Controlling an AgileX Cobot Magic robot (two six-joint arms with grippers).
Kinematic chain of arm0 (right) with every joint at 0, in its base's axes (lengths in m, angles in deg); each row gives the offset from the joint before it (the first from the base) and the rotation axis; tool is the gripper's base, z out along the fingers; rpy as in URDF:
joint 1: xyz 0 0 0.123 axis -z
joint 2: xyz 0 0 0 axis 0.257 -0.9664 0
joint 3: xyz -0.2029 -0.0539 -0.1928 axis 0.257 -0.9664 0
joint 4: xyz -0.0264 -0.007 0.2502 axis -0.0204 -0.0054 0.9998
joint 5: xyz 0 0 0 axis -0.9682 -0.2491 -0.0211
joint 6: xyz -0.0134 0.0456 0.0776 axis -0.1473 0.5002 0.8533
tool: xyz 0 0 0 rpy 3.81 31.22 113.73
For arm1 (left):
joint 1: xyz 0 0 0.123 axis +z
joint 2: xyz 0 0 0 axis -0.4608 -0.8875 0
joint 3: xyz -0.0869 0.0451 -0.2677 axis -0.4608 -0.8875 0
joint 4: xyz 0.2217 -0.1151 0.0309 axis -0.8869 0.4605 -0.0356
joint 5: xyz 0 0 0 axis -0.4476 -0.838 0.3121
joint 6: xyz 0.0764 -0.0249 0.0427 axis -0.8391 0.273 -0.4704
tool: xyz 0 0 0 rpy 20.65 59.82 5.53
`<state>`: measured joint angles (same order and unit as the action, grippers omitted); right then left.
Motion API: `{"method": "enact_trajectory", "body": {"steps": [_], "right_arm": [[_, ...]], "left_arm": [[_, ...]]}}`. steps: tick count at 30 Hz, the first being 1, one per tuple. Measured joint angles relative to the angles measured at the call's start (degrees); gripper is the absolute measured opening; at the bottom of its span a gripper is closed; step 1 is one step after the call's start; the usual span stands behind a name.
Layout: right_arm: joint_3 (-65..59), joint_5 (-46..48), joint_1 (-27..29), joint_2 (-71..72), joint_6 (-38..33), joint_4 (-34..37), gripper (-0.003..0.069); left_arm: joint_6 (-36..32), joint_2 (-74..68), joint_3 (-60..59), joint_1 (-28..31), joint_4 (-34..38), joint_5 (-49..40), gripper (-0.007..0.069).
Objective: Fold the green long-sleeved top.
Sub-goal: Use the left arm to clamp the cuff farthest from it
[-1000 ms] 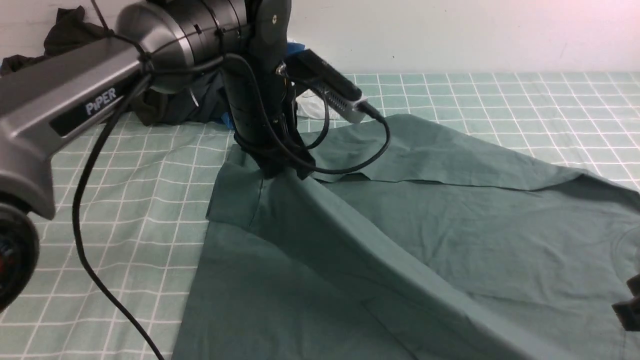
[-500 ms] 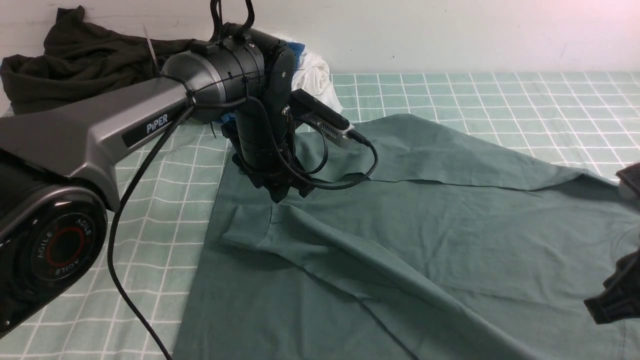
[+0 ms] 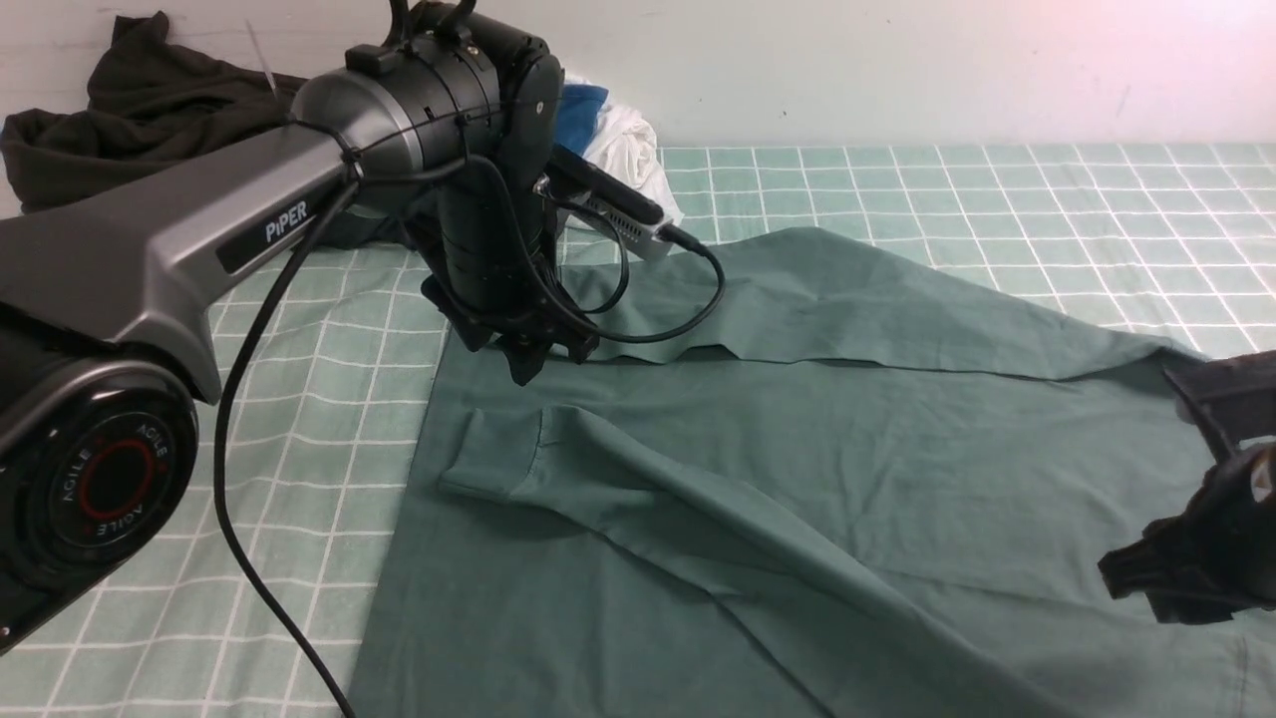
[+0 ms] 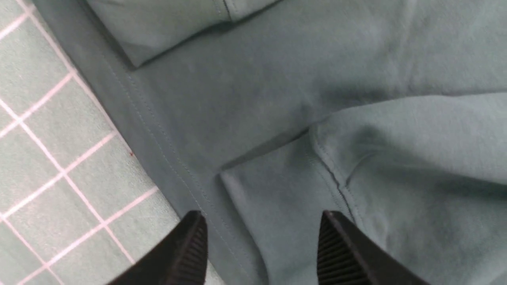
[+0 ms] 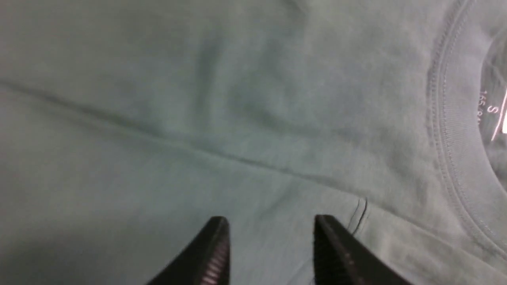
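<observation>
Top (image 3: 817, 449) lies spread on the grid sheet (image 3: 299, 399), under both grippers. Its near hem and right side run off the front view, so the outline is incomplete.

Right gripper (image 5: 271, 225): jaws apart, nothing between them, over the chest just beside the neck ring (image 5: 447, 130). In the front view it is cut off at the border and mostly a dark blur. The neck ring is only partly in frame, in the right wrist view.

A sleeve (image 3: 698, 519) lies folded across the body, its cuff (image 3: 493, 464) just on the near side of the left gripper (image 4: 261, 221).

Left gripper: jaws apart, empty, above the top's left edge. That sleeve's cuff (image 4: 277, 198) lies right below the gap. Can't tell if the tips touch cloth.

Beyond that gripper are a white cloth (image 3: 628, 150) and something blue (image 3: 578, 115), both half hidden by the wrist. Further off by the wall is a dark garment (image 3: 130, 120), its lower part hidden by the left arm (image 3: 150, 259).

Writing:
- The arm's near joint cap (image 3: 105, 484) reads "AGILE" round a red ring.
- The arm's side reads "PiPER".
- Inside the neck ring is white print: "S", then digits starting "165", the rest blurred and cut off.
- A white tag edge beside it is unreadable.
</observation>
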<state>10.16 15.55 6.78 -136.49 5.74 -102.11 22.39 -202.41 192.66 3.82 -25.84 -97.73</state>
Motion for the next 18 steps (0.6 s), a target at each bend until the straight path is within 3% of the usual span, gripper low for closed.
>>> {"method": "enact_trajectory", "body": {"steps": [3, 11, 15, 18], "right_arm": [[0.1, -3.3, 0.8, -4.7, 0.1, 0.1, 0.0375], [0.7, -5.6, 0.8, -9.9, 0.3, 0.1, 0.0372], [0.9, -5.6, 0.8, -10.2, 0.1, 0.7, 0.0304], [1.0, -5.7, 0.8, -10.4, 0.1, 1.4, 0.0160]], "left_arm": [[-0.1, 0.0, 0.0, 0.2, 1.8, -0.1, 0.0357], [-0.1, 0.0, 0.0, 0.2, 2.3, -0.1, 0.0357], [-0.1, 0.0, 0.0, 0.2, 2.3, -0.1, 0.0357], [-0.1, 0.0, 0.0, 0.2, 2.4, -0.1, 0.0357]]}}
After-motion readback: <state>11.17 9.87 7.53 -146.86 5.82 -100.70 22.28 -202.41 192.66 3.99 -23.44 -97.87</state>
